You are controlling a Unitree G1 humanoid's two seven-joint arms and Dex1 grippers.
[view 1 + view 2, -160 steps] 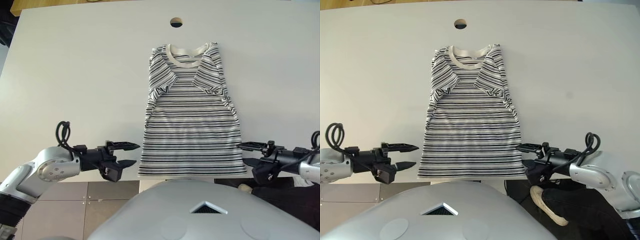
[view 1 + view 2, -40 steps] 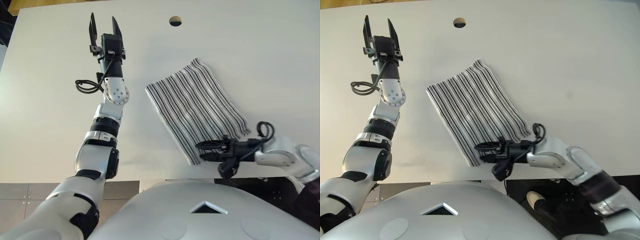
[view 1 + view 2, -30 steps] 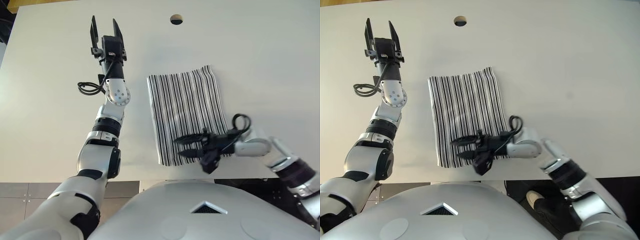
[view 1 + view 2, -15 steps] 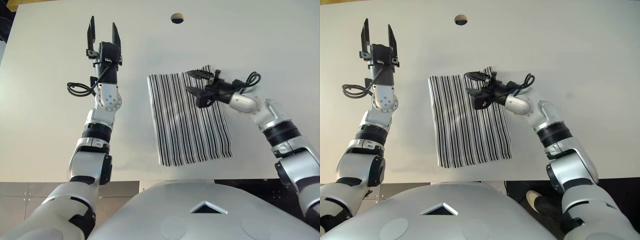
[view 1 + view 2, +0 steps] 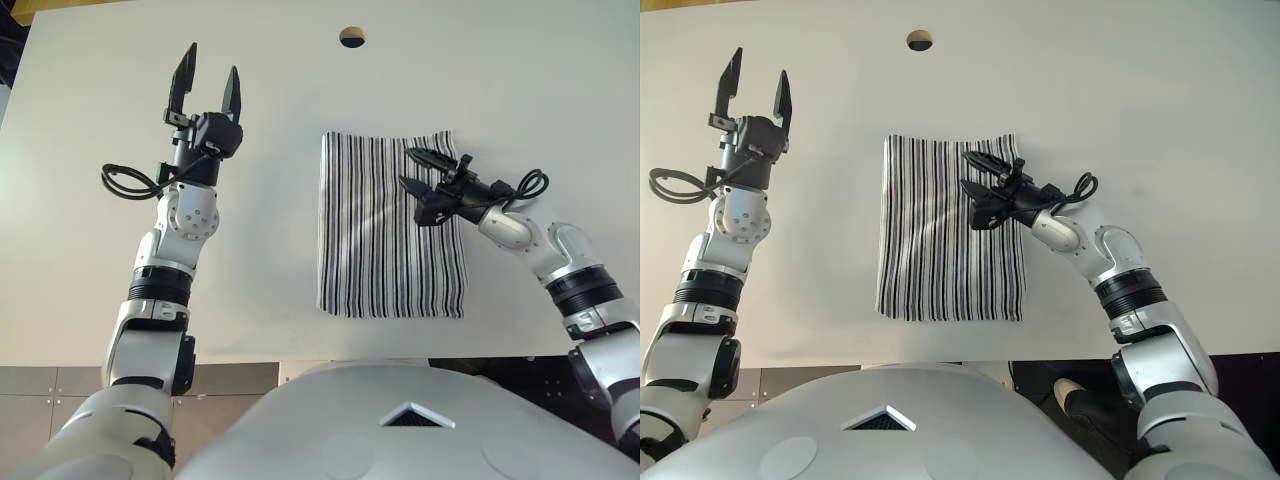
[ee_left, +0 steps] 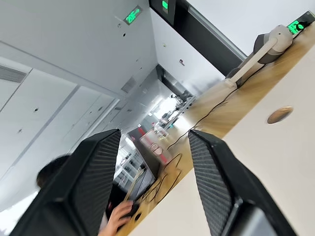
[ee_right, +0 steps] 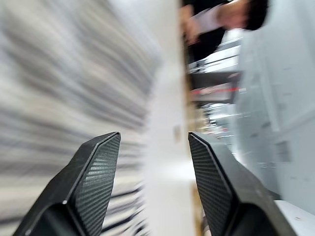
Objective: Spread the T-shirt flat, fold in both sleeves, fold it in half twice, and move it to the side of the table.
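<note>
- Shifted toward 3 o'clock since a moment ago, your folded T-shirt (image 5: 385, 240) now lies square near the middle of the surface (image 5: 540, 90).
- Right gripper (image 5: 408, 167), wide open, holds nothing over its 2 o'clock corner.
- Left gripper (image 5: 210, 65) gapes empty at 10 o'clock; the sideways move looks unfinished.

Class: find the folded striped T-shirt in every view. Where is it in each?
Left eye: black-and-white striped folded T-shirt, centre, beneath right claw.
Right eye: T-shirt centre-left.
Right wrist: T-shirt blurred, beyond the claw.
Left wrist: faces the far room.
Landmark: round table hole.
</note>
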